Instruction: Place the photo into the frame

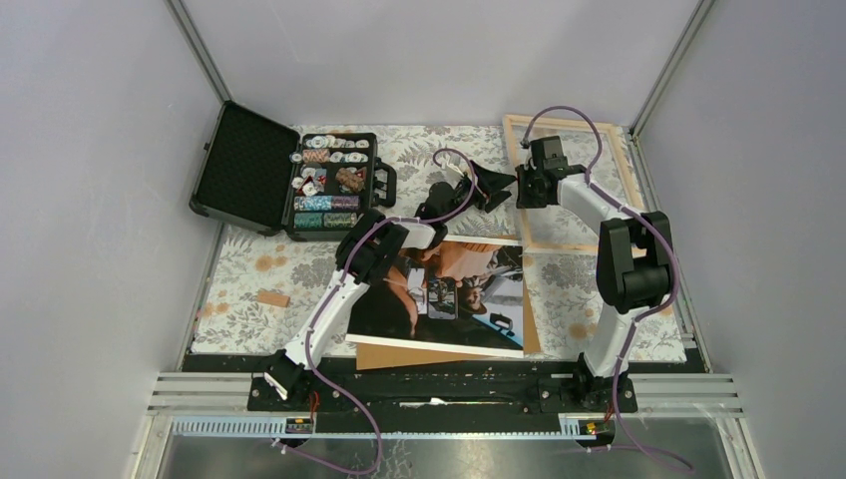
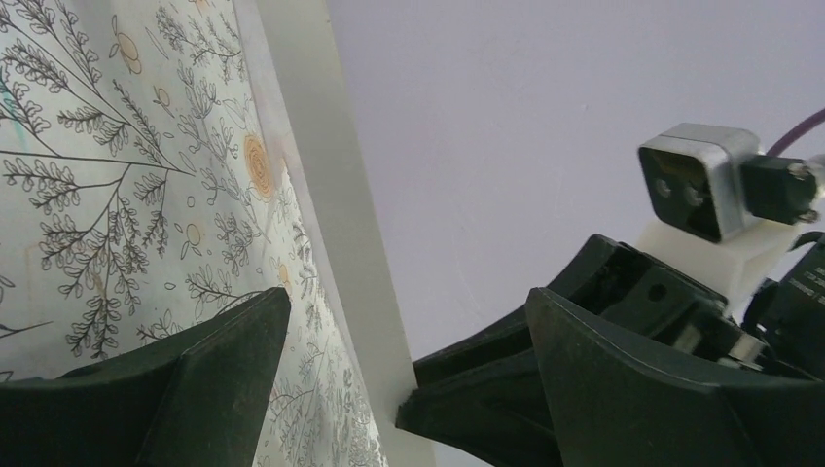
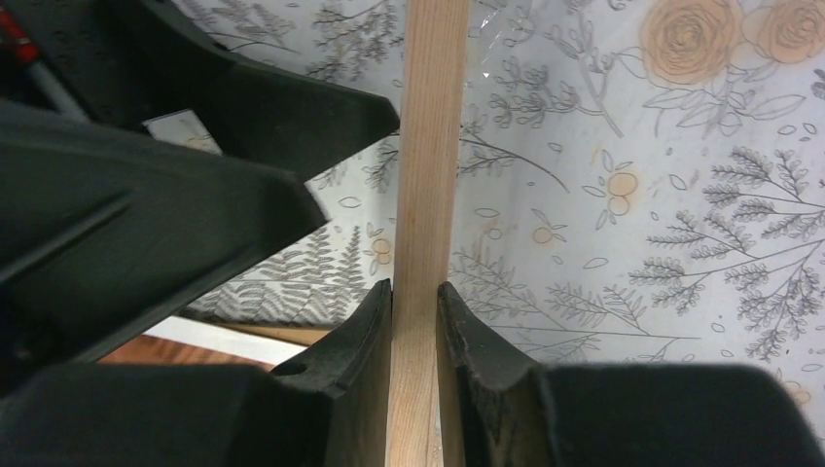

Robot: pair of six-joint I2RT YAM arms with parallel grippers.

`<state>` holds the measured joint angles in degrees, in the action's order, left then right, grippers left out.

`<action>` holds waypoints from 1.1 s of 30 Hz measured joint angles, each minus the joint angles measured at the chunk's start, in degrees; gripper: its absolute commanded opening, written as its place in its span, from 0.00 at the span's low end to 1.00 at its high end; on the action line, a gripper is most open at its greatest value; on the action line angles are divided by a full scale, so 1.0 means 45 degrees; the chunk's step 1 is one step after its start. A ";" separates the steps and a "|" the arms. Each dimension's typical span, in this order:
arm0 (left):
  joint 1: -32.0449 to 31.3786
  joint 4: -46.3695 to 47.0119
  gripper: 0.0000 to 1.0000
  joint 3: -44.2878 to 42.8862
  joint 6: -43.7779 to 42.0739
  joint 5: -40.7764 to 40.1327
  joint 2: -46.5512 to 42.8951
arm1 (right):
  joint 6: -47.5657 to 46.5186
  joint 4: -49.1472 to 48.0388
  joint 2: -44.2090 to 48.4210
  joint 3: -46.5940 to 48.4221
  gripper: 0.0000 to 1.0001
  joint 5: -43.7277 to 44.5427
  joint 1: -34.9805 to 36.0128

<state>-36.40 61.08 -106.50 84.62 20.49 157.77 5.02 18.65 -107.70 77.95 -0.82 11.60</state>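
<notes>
**Right claw (image 3: 415, 297) pinching the frame (image 3: 428, 146), left claw (image 2: 407, 302) gaping beside it**

Top view: grey walls (image 1: 90, 150) are enclosing a worktop (image 1: 239, 289) under a floral cloth. The photo (image 1: 449, 294) is lying picture-up at the middle of the near edge, resting on a brown board (image 1: 399, 355). The frame is lying at the far right corner, and an open chip case (image 1: 289, 180) is sitting at the far left corner.

Left wrist view: the left claw is spreading wide over the cloth, gripping nothing.

Right wrist view: the right claw is squeezing the frame's wooden rail between nearly closed fingers.
</notes>
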 measured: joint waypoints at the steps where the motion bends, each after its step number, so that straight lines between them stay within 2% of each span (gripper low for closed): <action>1: 0.0000 0.0068 0.95 0.0029 0.0039 0.0053 0.0000 | -0.0019 -0.0029 0.0073 -0.0034 0.00 -0.0092 0.0044; 13: 0.0044 0.0228 0.86 0.0175 0.0364 0.0510 0.0000 | -0.0175 -0.0311 0.0476 -0.0248 0.00 -0.0991 0.0340; 21: 0.0029 0.0257 0.70 -0.0146 0.0491 0.0573 0.0321 | -0.0180 -0.0316 0.0476 -0.0248 0.00 -0.1093 0.0340; 23: 0.0015 0.0316 0.70 -0.0272 0.0607 0.0578 0.0471 | -0.0180 -0.0316 0.0476 -0.0248 0.00 -0.1093 0.0345; 27: 0.0005 0.0515 0.77 -0.0452 0.0826 0.0607 0.0622 | -0.0194 -0.0316 0.0476 -0.0253 0.00 -0.1093 0.0345; 33: 0.0000 0.0398 0.66 -0.0845 0.0860 0.0641 0.0816 | -0.0194 -0.0321 0.0476 -0.0257 0.00 -0.1093 0.0345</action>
<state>-36.40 62.87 -110.30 88.49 23.38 161.45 4.14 17.21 -105.56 76.79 -5.74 13.15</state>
